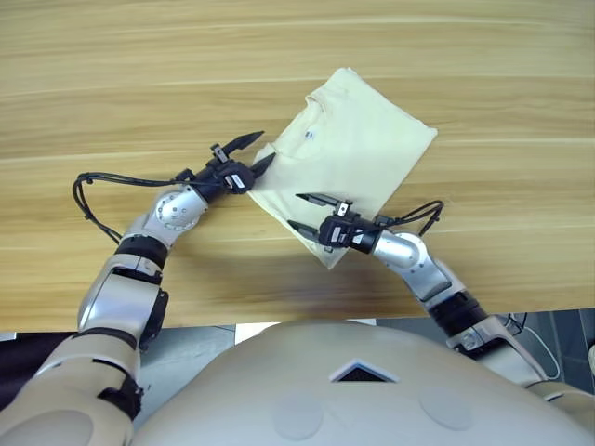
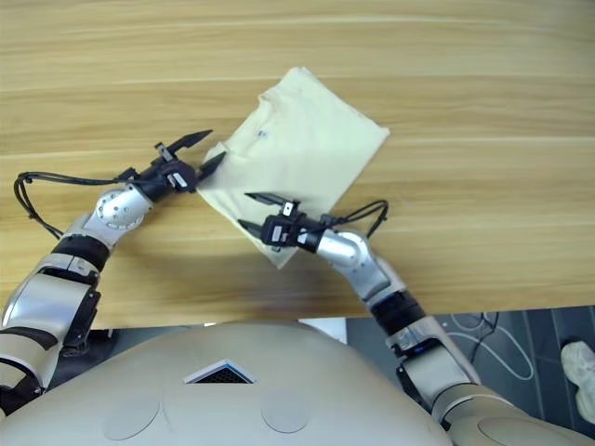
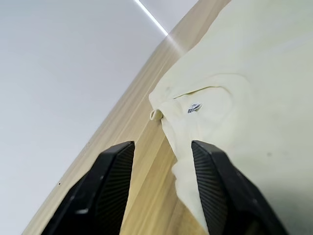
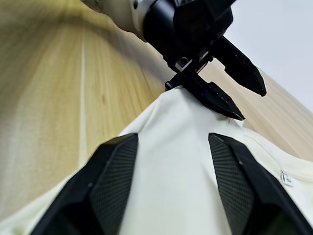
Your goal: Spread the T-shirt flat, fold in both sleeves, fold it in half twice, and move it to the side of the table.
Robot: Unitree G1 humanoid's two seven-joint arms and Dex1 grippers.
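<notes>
T-shirt (image 1: 358, 153), folded, lies on the wooden table (image 1: 139, 56), left hand (image 1: 261, 148) and right hand (image 1: 296, 211) spread at its edges.

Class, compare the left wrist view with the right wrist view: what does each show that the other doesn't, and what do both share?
Left wrist, not right: the whole curve of the neckline and a small rolled fold at the shirt's edge. Right wrist, not left: the right tool, open over the cloth. Both: the pale yellow T-shirt, its label, the wooden table, and the left tool, open at the shirt's edge.
</notes>
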